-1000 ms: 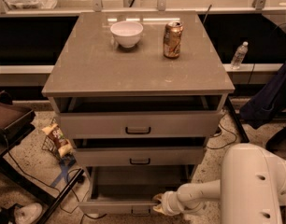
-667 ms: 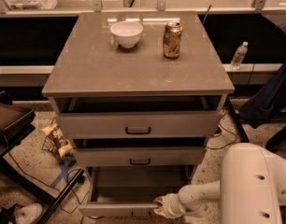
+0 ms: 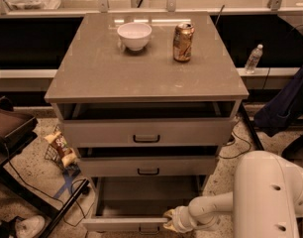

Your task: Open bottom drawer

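The bottom drawer [image 3: 123, 223] of the grey-beige cabinet is pulled well out, and its flat pale inside [image 3: 146, 195] shows. Its front panel sits at the lower edge of the camera view, and its handle is wholly in view there. My gripper [image 3: 169, 221] is at the right part of that front panel's top edge, on the end of the white arm [image 3: 218, 209] that reaches in from the right. The middle drawer [image 3: 148, 166] and the top drawer [image 3: 146, 132] each stand slightly open, with black bar handles.
A white bowl [image 3: 134, 35] and a gold drink can [image 3: 183, 42] stand on the cabinet top [image 3: 92, 73]. A snack bag [image 3: 59, 148] and cables lie on the floor at left. A water bottle [image 3: 253, 58] and dark cloth [image 3: 287, 103] are at right.
The bottom drawer has slid a little further out toward the camera, with my gripper moving along with its front panel.
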Controlling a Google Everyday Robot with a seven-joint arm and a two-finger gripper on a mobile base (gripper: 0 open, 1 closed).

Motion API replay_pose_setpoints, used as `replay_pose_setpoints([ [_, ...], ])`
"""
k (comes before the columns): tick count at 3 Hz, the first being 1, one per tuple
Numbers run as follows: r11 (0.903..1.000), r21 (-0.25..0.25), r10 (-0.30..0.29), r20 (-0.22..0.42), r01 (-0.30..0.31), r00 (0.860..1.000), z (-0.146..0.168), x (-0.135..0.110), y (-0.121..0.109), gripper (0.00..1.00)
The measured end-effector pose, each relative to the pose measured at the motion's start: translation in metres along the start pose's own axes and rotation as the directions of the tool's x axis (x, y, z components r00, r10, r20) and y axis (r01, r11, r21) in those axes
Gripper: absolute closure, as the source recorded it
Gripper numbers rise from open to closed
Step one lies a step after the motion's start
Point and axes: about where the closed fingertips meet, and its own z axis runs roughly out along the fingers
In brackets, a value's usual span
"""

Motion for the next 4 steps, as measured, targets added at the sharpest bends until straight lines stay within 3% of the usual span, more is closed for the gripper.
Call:
replay_pose_setpoints([
  [1, 0.9995, -0.032, -0.003, -0.004, 0.003, 1.0, -0.0006, 0.0058, 0.0138, 1.0],
  [2, 0.9995, -0.033, -0.003, -0.004, 0.003, 1.0, -0.0029, 0.0037, 0.0135, 0.97],
  [4, 0.9995, -0.033, -0.003, -0.004, 0.003, 1.0, -0.0028, 0.0036, 0.0135, 0.51],
])
